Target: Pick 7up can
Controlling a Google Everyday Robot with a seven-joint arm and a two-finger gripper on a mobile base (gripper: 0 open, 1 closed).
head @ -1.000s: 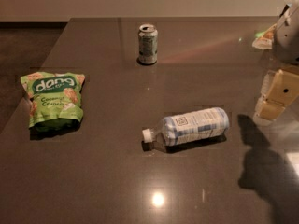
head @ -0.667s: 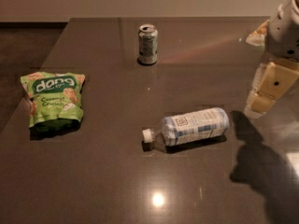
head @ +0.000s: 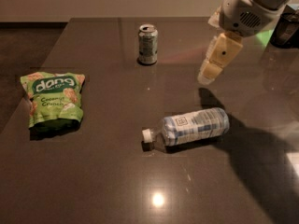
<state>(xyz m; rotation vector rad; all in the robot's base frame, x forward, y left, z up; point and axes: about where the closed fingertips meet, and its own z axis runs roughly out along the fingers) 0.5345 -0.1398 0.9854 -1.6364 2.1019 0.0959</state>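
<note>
1. Dark, glossy tabletop [head: 93, 185] fills the camera view. Its far edge runs just behind the objects, and its left edge slants toward the lower left, with floor beyond it.
2. At far left, a green snack bag [head: 53, 99] lies flat near the left edge, well apart from everything else.
3. Left of centre and near the far edge, the 7up can [head: 148, 44] stands upright with its long axis vertical and its silver top showing. Nothing touches it, and bare table lies on every side.
4. Toward the middle, nearer the camera, a clear water bottle [head: 194, 127] lies on its side. Its white cap points left and its long axis runs roughly left to right.
5. At upper right, the gripper [head: 208, 76] hangs above the table on the white arm, tilted down and to the left. It holds nothing. Whether it is spread or pressed together cannot be told from this angle.
6. Governing relation: the can lies to the left of the gripper and slightly farther back, with open table between them. The bottle sits nearer the camera, below that line, so a leftward approach at can height looks unobstructed. The main caution is the far edge close behind the can, since a push could tip it or send it backward.
</note>
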